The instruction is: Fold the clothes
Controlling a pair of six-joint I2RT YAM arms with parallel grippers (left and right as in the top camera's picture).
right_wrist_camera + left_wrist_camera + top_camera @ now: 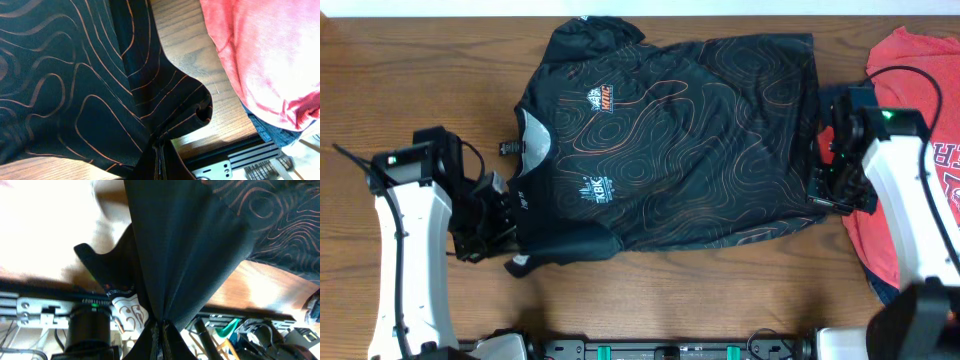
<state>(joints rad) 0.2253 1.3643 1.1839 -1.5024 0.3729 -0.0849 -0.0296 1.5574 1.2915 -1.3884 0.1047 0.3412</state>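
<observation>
Left jaws pinch the black shirt [670, 140] sleeve edge, right jaws its hem, red garment [920, 50] close.

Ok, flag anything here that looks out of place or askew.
Nothing damaged or spilled. The black shirt has its near side lifted off the table, collar left; its lower-left sleeve and right hem bunch where the left jaws and right jaws pinch them. A red garment lies crumpled at far right, over something blue.

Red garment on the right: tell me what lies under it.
Blue denim-like fabric pokes out beneath the red garment, on the wooden table. The rest is covered, so what it is stays hidden.
</observation>
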